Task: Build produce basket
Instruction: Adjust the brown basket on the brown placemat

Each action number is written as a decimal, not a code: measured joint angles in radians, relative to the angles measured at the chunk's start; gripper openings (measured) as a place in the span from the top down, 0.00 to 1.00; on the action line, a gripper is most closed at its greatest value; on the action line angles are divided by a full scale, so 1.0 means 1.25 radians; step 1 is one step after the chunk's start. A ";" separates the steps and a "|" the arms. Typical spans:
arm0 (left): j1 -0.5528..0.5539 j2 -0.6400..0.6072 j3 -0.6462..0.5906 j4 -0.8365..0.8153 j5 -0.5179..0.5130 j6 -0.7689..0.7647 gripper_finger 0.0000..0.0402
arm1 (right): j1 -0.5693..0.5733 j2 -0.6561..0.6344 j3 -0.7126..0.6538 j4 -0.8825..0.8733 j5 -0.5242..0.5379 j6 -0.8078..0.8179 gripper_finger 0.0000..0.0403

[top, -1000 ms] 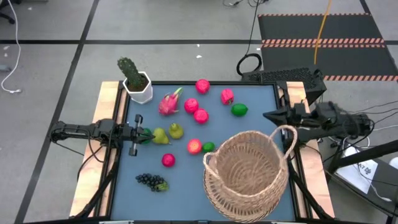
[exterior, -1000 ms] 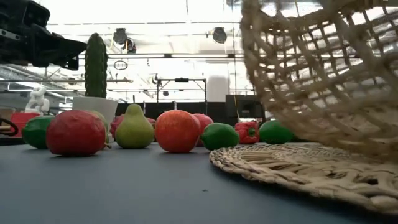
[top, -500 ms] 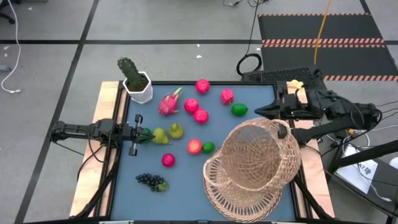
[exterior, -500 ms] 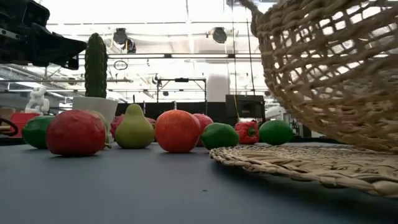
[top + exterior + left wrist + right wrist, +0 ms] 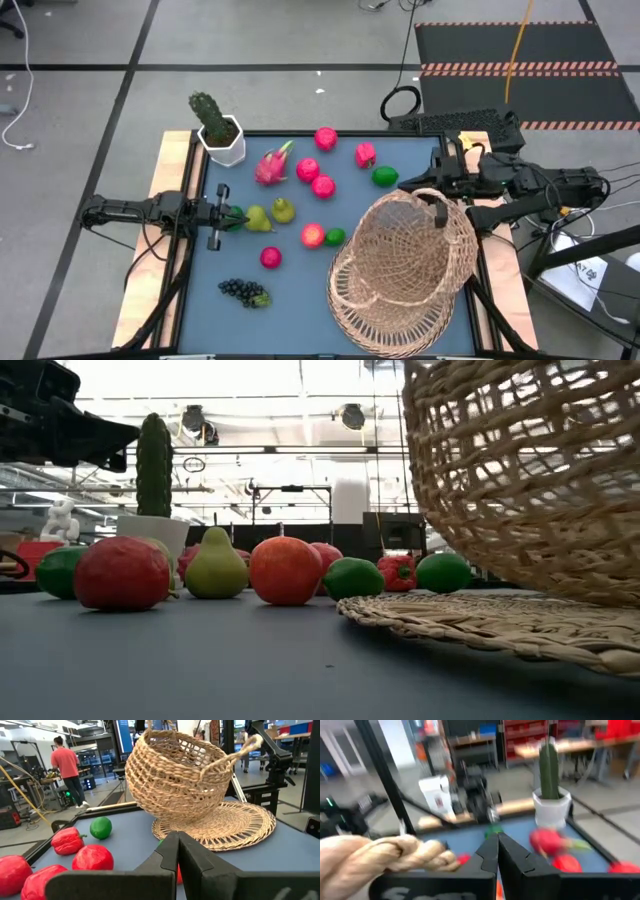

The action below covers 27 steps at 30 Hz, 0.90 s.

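Note:
The tan wicker basket is tipped over a flat round woven mat at the table's near right; it also shows in the left wrist view. My right gripper is shut at its arched handle. The produce lies on the blue table: dragon fruit, red apples, a lime, pears, grapes. My left gripper is shut and empty at the left edge, beside the pears. My right gripper has the basket's twisted rope handle, coming level from the table's right side. The rope runs in from one side and ends behind a finger, which hides the contact. The basket hangs tilted below the handle; whether its underside still touches the mat, I cannot tell.
A green cactus in a white pot stands at the far left corner. Wooden rails edge the table on both sides. A person in a red shirt stands in the room beyond the table.
My right gripper has gone up and toward the table's left edge with the handle. The basket, which stood upright on the mat, has tipped and risen at its handle side, and its body has shifted a little right over the mat.

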 joint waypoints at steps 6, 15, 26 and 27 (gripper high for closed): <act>0.000 0.000 0.000 0.029 -0.008 -0.038 0.98 | 0.000 0.012 0.002 0.142 0.034 0.101 1.00; 0.000 0.000 0.000 0.042 -0.029 -0.082 0.98 | 0.094 0.123 0.082 0.157 0.086 0.208 1.00; 0.000 0.000 0.000 0.114 -0.126 -0.338 0.98 | 0.138 0.151 0.101 0.170 0.085 0.327 1.00; 0.000 0.000 0.003 0.118 -0.128 -0.345 0.98 | 0.140 0.149 0.103 0.159 0.085 0.320 1.00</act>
